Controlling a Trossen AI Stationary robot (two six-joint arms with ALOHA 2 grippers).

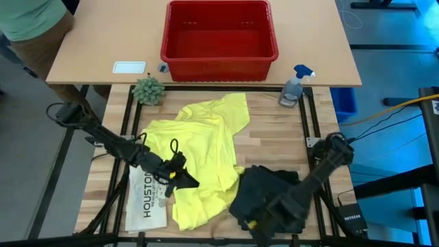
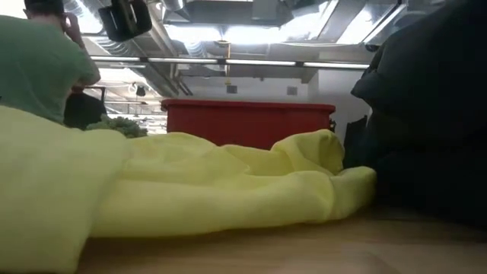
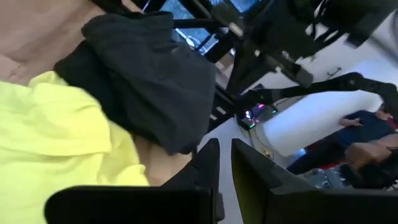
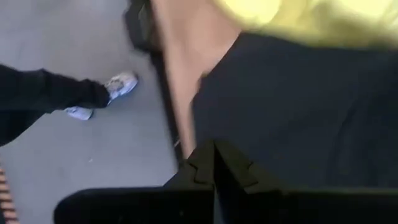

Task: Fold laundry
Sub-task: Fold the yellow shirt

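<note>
The yellow T-shirt (image 1: 206, 154) lies crumpled and spread over the middle of the wooden table (image 1: 274, 137); the low view shows it as a heap (image 2: 228, 190). The black trousers (image 1: 271, 195) lie bunched at the near right, touching the shirt's near right edge, and fill the right of the low view (image 2: 426, 114). My left gripper (image 1: 188, 180) (image 3: 225, 165) hovers over the shirt's near left part, pointing almost level toward the trousers, shut to a narrow slit with nothing in it. My right gripper (image 1: 255, 223) (image 4: 214, 158) is shut and points steeply down over the trousers' near left part.
A flat white item printed "HOUSTON" (image 1: 147, 199) lies at the near left, partly under the shirt. A red basket (image 1: 219, 34) stands on the far table, with a spray bottle (image 1: 295, 86) and a small green plant (image 1: 148, 89) at the table's far edge. A person (image 1: 27, 20) stands far left.
</note>
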